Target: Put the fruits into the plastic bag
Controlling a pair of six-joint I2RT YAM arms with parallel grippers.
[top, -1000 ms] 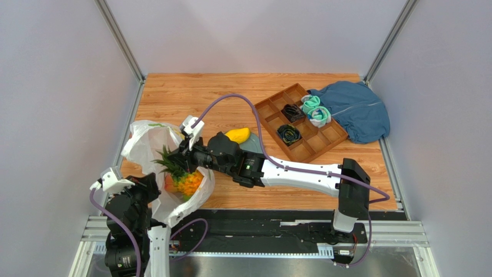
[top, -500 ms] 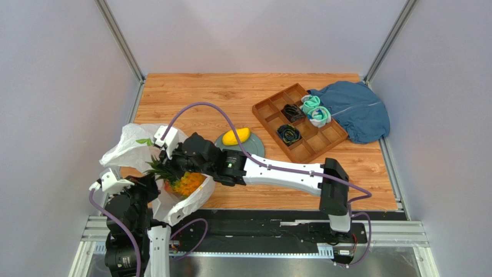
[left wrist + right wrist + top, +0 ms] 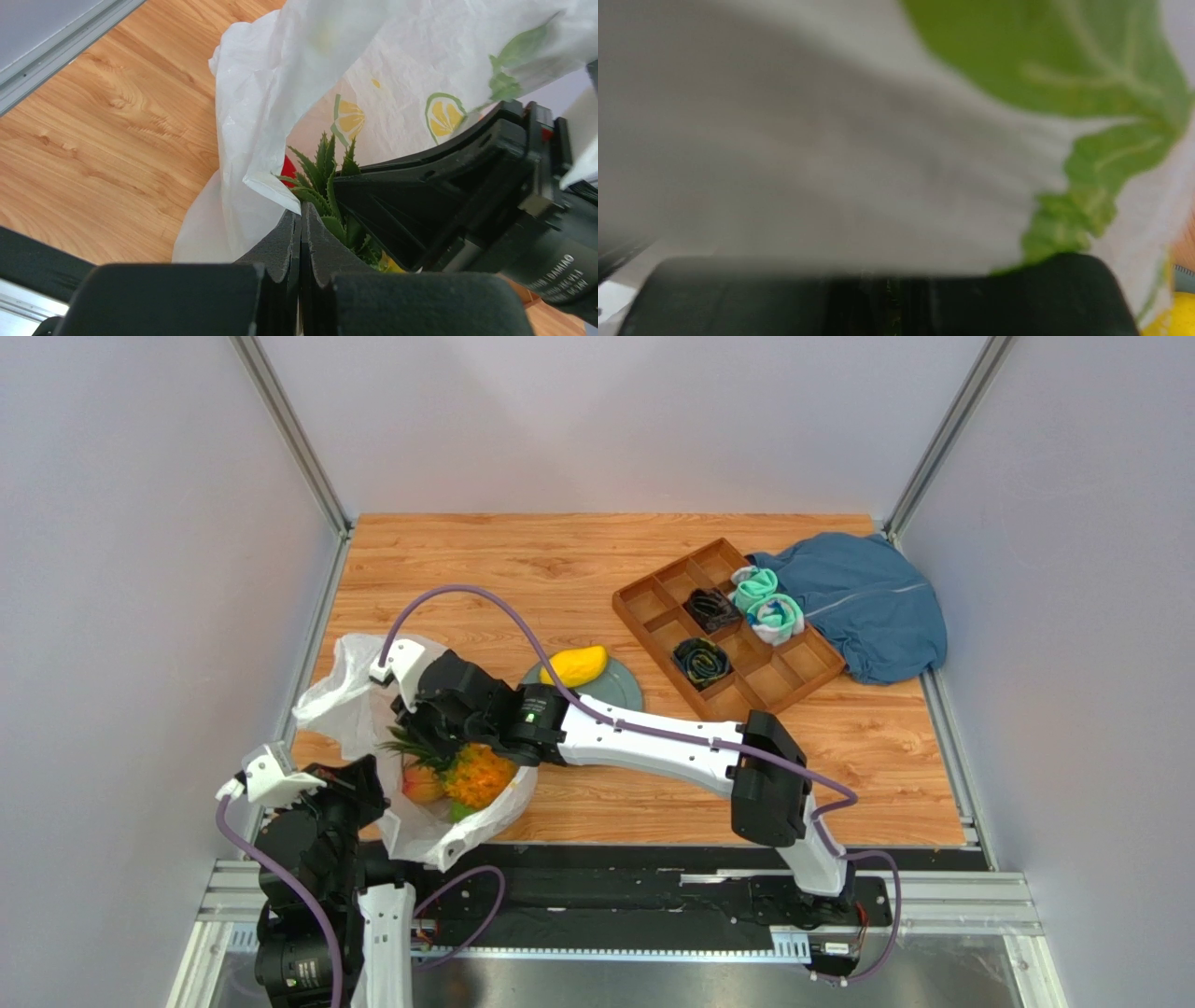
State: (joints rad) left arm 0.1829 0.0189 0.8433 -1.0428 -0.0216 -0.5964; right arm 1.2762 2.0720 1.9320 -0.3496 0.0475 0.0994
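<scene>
The white plastic bag (image 3: 337,703) with citrus prints lies at the near left, its mouth open. My left gripper (image 3: 368,787) is shut on the bag's near rim; in the left wrist view (image 3: 300,227) the jaws are pressed together on the plastic (image 3: 267,91). The orange pineapple (image 3: 474,776) sits inside the bag, its green crown (image 3: 323,164) pointing up. My right gripper (image 3: 411,717) reaches into the bag and is shut on the crown. The right wrist view is filled by bag plastic (image 3: 843,140). A red fruit (image 3: 288,170) and a peach-coloured fruit (image 3: 418,784) lie in the bag. The yellow mango (image 3: 575,667) lies on a grey plate (image 3: 624,689).
A brown compartment tray (image 3: 786,667) with rolled teal and black socks stands at the back right. A blue cloth (image 3: 863,602) lies beside it. Metal frame posts and grey walls close in both sides.
My right arm has moved down, lowering the pineapple deeper into the bag. The bag's far side has shifted and bunched. The left gripper has held still.
</scene>
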